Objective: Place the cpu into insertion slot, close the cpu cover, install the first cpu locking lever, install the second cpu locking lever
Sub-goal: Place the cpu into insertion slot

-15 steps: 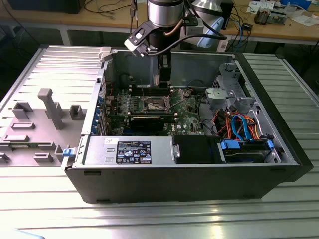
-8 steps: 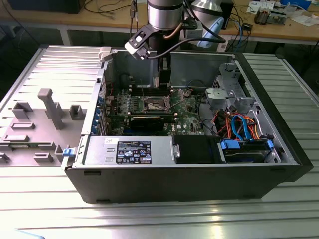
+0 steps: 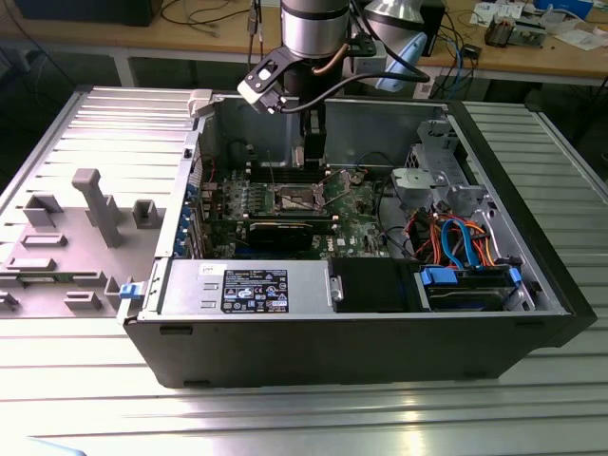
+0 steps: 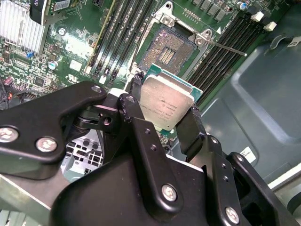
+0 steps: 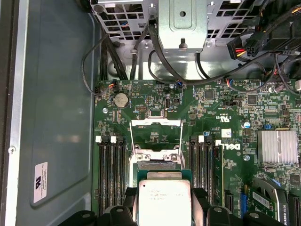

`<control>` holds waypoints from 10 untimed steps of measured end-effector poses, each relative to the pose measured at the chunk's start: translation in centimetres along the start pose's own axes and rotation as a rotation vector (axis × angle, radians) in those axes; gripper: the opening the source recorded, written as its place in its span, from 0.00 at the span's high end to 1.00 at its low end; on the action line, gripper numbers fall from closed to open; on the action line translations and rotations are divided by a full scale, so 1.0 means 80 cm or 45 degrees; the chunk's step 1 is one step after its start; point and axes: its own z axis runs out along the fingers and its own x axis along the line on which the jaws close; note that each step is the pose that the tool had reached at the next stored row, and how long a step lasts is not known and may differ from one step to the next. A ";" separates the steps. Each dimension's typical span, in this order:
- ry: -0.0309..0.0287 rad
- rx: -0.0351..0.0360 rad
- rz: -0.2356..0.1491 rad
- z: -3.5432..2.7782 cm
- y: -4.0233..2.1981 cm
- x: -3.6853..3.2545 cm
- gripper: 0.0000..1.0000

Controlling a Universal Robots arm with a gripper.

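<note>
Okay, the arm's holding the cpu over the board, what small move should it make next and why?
Probably ease the gripper toward the insertion slot until the cpu sits squarely over it. It holds the cpu above the board, offset from the uncovered slot, and the cpu cover is open.

Arm (image 3: 309, 28) reaches down, seemingly vertical; gripper (image 4: 163, 104) pinches the cpu (image 4: 167, 100).
</note>
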 end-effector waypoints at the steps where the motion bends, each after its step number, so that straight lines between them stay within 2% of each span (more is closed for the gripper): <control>1: -0.0001 0.0000 0.000 0.0000 0.0000 0.0000 0.45; 4: 0.0000 -0.0003 0.000 0.0018 -0.0001 0.0000 0.45; 10: -0.0019 0.0000 0.000 0.0133 -0.0007 -0.0006 0.45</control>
